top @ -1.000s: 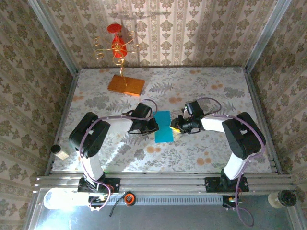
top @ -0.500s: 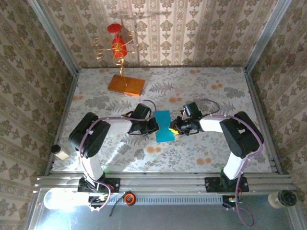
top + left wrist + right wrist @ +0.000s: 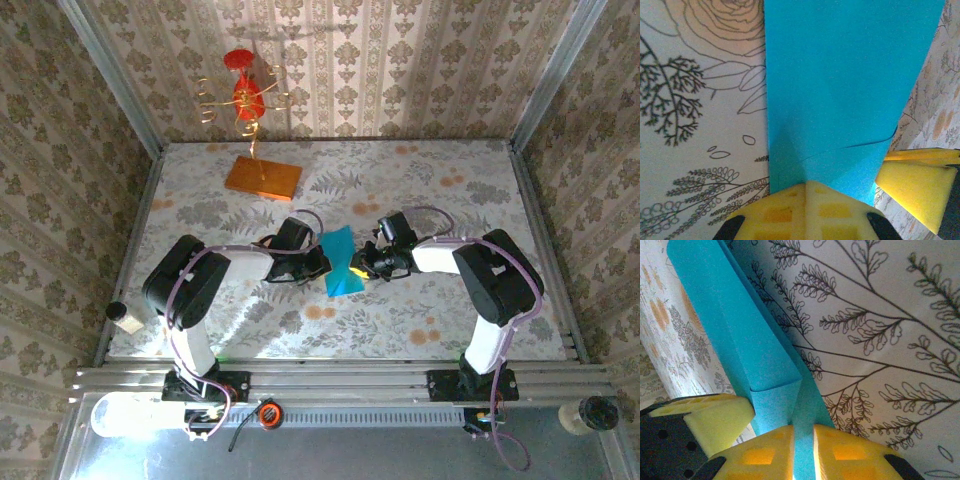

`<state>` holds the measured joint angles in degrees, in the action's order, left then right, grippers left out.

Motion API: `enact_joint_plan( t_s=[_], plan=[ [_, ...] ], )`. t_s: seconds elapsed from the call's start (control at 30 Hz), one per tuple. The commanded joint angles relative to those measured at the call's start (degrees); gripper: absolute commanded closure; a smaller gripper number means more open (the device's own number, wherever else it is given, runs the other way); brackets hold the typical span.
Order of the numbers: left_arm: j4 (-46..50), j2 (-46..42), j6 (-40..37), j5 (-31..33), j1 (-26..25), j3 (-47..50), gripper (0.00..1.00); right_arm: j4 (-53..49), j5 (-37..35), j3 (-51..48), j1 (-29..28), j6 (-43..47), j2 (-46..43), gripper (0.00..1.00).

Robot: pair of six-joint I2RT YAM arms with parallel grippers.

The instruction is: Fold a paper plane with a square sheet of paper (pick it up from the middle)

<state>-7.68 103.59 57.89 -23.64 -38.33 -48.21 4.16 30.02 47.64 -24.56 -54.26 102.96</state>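
Orange slab [image 3: 262, 178], wire ornament [image 3: 245, 95] obstruct far-left; table's [image 3: 480, 190] right half passable.

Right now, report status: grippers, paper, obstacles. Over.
Left gripper shut on paper. Right gripper part open over it. Paper folded, between them. Ornament well clear.

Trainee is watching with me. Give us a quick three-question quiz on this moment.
1. Multiple choice: the left hand is shut on A) nothing, B) the blue paper, C) a pencil.
2. True or false: the right hand hangs open, clear of the paper.
3. Fill in: the wire ornament rises from the ____ slab at the far left of the table.

Key: 1 B. 2 False: its pads are part open at the paper's opposite edge. 3 orange.
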Motion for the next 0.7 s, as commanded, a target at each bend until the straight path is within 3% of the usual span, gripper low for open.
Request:
enact_joint_plan(
  t_s=[0.0, 0.3, 0.67],
  plan=[
    [4.9, 1.8, 1.2, 2.4, 0.5, 2.8, 0.99, 0.2, -2.4, 0.1, -0.5, -0.3, -1.3, 0.79],
    [2.2, 1.8, 2.7, 1.1, 1.3, 4.4, 0.99, 1.6, -5.9, -1.9, -0.5, -0.8, -5.2, 0.71],
    [-0.4, 2.1, 4.1, -0.1, 1.9, 5.7, 0.99, 0.3, -3.5, 0.2, -0.6, -0.9, -1.5, 0.70]
  ],
)
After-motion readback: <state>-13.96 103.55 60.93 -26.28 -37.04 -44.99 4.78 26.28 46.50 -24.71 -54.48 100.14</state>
